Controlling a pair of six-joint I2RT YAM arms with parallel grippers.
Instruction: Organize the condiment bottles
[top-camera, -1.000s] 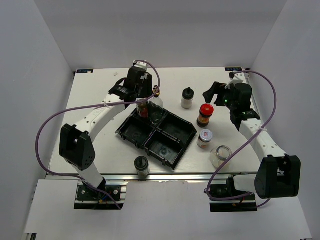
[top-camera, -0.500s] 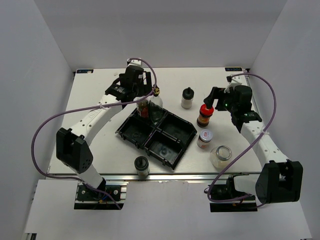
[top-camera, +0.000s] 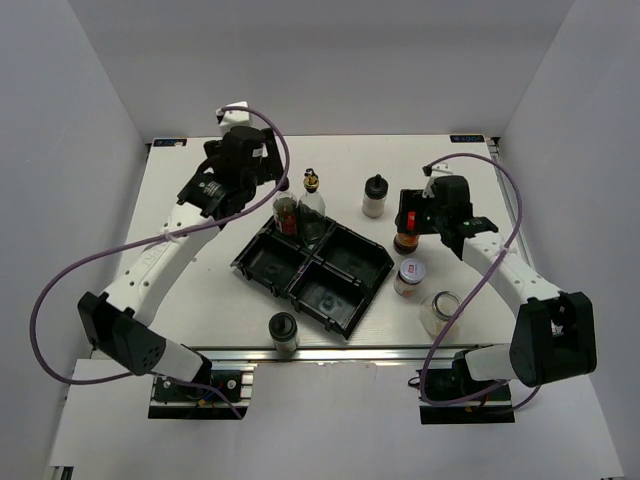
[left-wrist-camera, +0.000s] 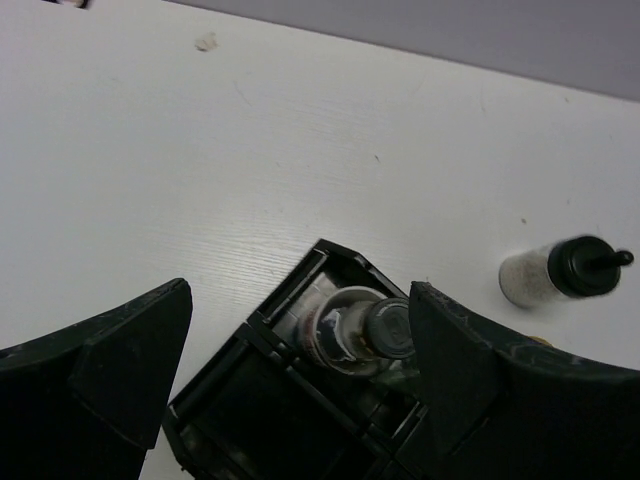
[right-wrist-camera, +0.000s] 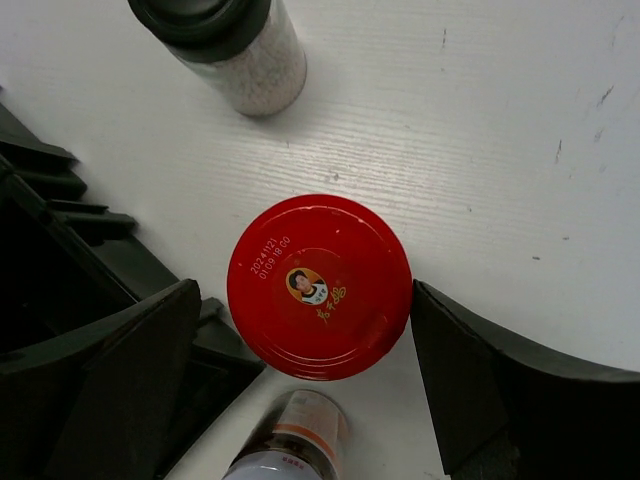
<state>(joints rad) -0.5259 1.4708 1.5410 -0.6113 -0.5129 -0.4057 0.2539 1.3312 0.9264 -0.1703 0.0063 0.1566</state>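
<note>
Two condiment bottles stand in the far compartment of the black tray: a black-capped dark bottle and a clear gold-spouted bottle. My left gripper hangs open above and up-left of them, holding nothing. My right gripper is open, its fingers on either side of the red-lidded dark jar. The black-capped white shaker, silver-lidded jar, wide clear jar and another black-capped bottle stand on the table.
The tray's other three compartments hold nothing. Its corner lies close to the left of the red-lidded jar. The silver-lidded jar stands just in front of that jar. White walls enclose the table on three sides.
My left gripper opened, let go of the black-capped bottle in the tray and drew back up-left. My right gripper moved left and came down around the red-lidded jar.
</note>
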